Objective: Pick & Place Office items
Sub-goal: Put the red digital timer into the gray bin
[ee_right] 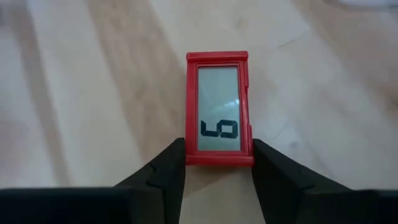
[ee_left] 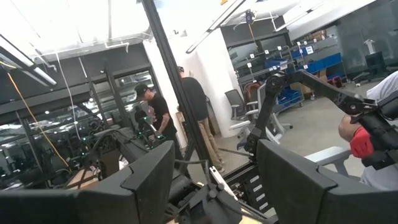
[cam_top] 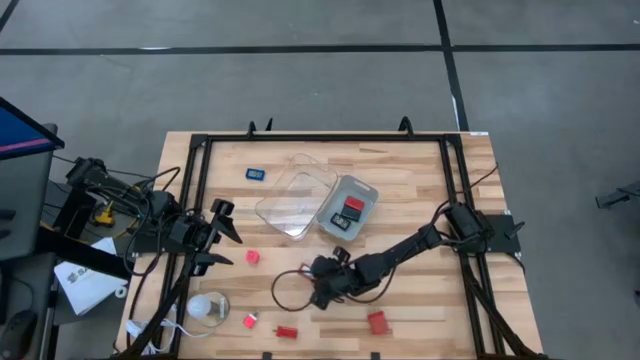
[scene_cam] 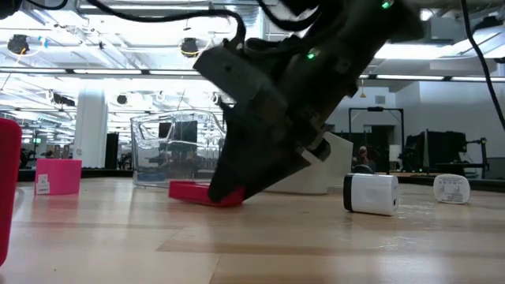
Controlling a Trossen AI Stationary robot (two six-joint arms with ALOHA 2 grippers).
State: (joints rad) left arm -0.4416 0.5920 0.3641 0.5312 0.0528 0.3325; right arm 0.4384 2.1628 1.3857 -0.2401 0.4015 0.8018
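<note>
My right gripper (cam_top: 325, 282) is down at the table's near middle, shut on a small red flat piece with a grey screen (ee_right: 219, 109). In the low view that piece (scene_cam: 193, 191) lies flat on the wood under the gripper (scene_cam: 237, 189). My left gripper (cam_top: 222, 236) waits open above the table's left side, touching nothing; its fingers point out into the room (ee_left: 211, 186). Loose on the table are a red block (cam_top: 253, 257), other red pieces (cam_top: 250, 320) (cam_top: 287, 331) (cam_top: 377, 322) and a blue one (cam_top: 256, 174). Red and black pieces (cam_top: 348, 212) sit in a grey tray. My right gripper pinches the red piece between its two fingers (ee_right: 168, 171), one on each long side, at the end nearest the wrist (ee_right: 219, 158). The fingers come slanting down from the table's right. The piece lies flat on the table, screen up, reaching out past the fingertips.
A clear tray and a grey one stand just beyond the right gripper. A whitish round object with a cord (cam_top: 207, 307) lies near the left front. A dark cable loops on the wood (cam_top: 285, 290). People stand in the room beyond the table (ee_left: 155, 115).
</note>
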